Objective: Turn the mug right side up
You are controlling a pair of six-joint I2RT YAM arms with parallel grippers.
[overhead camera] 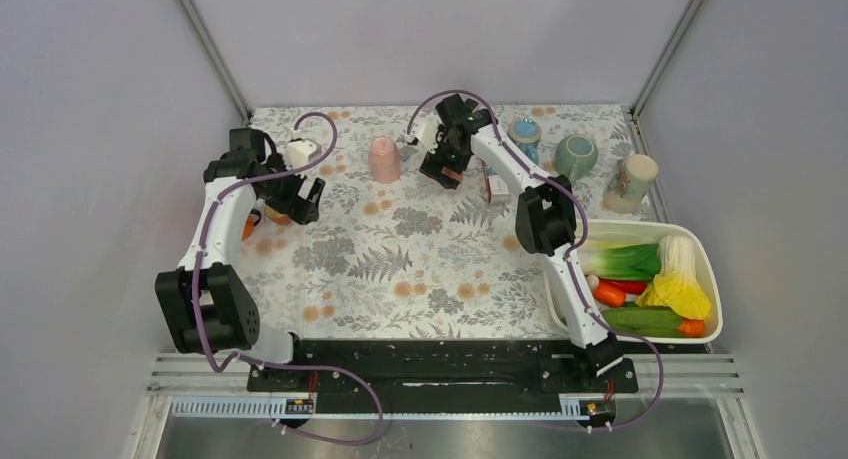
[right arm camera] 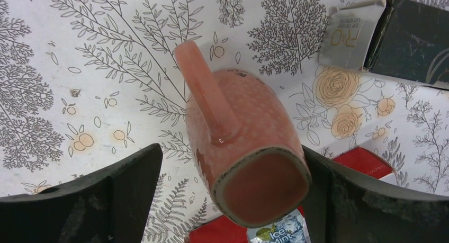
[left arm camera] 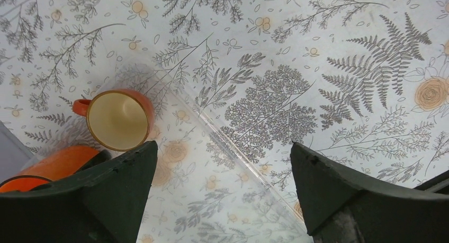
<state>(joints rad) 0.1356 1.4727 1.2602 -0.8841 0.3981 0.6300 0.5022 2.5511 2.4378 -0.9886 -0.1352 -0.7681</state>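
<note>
The pink mug (overhead camera: 384, 160) stands upside down at the back middle of the table. In the right wrist view it (right arm camera: 243, 132) is salmon with pale dots. Its base faces the camera and its handle points away. My right gripper (overhead camera: 443, 169) is open around the mug, above the table. In the right wrist view (right arm camera: 231, 153) the mug's base shows between the jaws, close against the right finger (right arm camera: 360, 200), with a wide gap to the left finger (right arm camera: 95, 200). My left gripper (overhead camera: 305, 194) is open and empty at the left, seen over the cloth in the left wrist view (left arm camera: 223, 144).
An upright orange mug (left arm camera: 117, 119) and another orange item (left arm camera: 53, 163) sit by the left gripper, with a clear plastic edge (left arm camera: 238, 153). A red box (overhead camera: 497, 187) and a mint pack (right arm camera: 280, 233) lie near the right gripper. A blue mug (overhead camera: 524, 134), green mug (overhead camera: 576, 156), beige cup (overhead camera: 630, 182) and vegetable bin (overhead camera: 712, 279) are at right.
</note>
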